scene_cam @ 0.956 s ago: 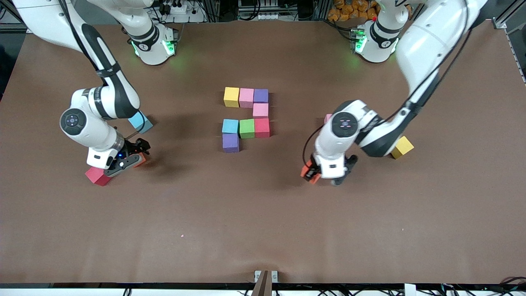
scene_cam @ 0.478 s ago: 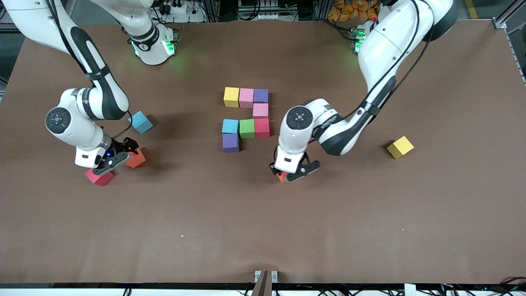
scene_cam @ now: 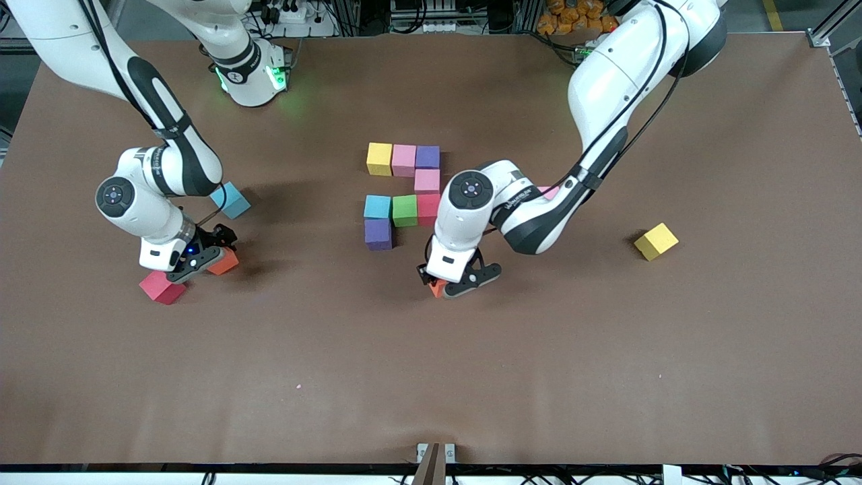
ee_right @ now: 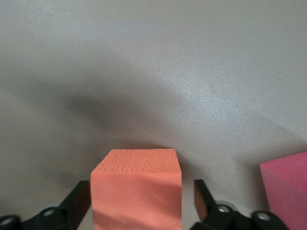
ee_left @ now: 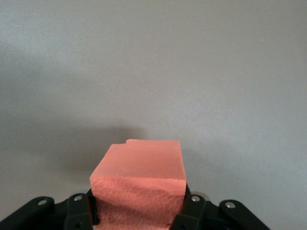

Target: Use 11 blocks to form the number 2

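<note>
A partial digit of eight blocks lies mid-table: yellow point(scene_cam: 379, 158), pink point(scene_cam: 404, 159), purple point(scene_cam: 427, 157), pink point(scene_cam: 427, 180), red point(scene_cam: 429, 207), green point(scene_cam: 405, 210), light blue point(scene_cam: 378, 207), purple point(scene_cam: 378, 234). My left gripper point(scene_cam: 452, 281) is shut on an orange block point(scene_cam: 438, 288) point(ee_left: 139, 167), low over the table just nearer the camera than the red cube. My right gripper point(scene_cam: 210, 256) is open around another orange block point(scene_cam: 225, 263) point(ee_right: 135, 187) on the table, with gaps on both sides.
Loose cubes: a light blue one point(scene_cam: 231, 200) and a red one point(scene_cam: 161, 287) point(ee_right: 288, 191) beside the right gripper, a yellow one point(scene_cam: 658, 241) toward the left arm's end, and a pink one point(scene_cam: 549, 192) mostly hidden by the left forearm.
The left gripper has carried its orange block from the left arm's end toward the digit. The right gripper shifted toward the red cube and came back around its orange cube.
</note>
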Robot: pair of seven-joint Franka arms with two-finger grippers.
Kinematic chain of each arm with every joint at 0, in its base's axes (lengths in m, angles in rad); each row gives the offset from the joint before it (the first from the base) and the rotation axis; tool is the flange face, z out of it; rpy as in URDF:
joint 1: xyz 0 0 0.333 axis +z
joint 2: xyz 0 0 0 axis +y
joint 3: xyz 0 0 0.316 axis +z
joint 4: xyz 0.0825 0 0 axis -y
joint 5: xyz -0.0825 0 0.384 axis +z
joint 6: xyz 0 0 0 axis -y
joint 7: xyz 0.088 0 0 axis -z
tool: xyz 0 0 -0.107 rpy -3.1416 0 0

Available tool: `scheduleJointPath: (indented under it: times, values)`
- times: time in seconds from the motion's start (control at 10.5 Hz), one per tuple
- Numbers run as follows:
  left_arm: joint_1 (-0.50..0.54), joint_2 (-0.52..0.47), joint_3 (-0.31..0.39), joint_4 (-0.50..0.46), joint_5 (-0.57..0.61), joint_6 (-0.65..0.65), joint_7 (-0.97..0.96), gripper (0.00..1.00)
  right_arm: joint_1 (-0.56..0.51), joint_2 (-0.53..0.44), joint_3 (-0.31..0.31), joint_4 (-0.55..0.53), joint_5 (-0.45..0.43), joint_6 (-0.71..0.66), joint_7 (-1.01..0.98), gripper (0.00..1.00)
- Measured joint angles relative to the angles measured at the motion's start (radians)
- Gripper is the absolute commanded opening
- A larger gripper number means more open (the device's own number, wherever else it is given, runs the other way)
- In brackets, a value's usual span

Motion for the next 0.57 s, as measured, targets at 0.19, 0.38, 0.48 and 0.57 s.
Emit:
scheduleJointPath:
  times: [0.19,0.38,0.48,0.57]
  values:
    - [0.047,-0.001,0.004,0.016,-0.057,-0.027,-0.001,0.23,0.005,-0.001,0.001,0.001,0.0,0.0,0.0,0.24]
    - [0.099,-0.008,0.004,0.024,-0.1,-0.041,-0.027,0.24,0.036,-0.006,0.009,0.023,0.0,-0.038,0.001,0.25]
    - [0.123,-0.011,0.003,0.024,-0.103,-0.047,-0.067,0.24,0.067,-0.011,0.011,0.047,0.001,-0.076,0.01,0.25]
    - [0.143,-0.013,0.004,0.024,-0.103,-0.05,-0.124,0.24,0.107,-0.016,0.013,0.074,0.001,-0.098,0.041,0.25]
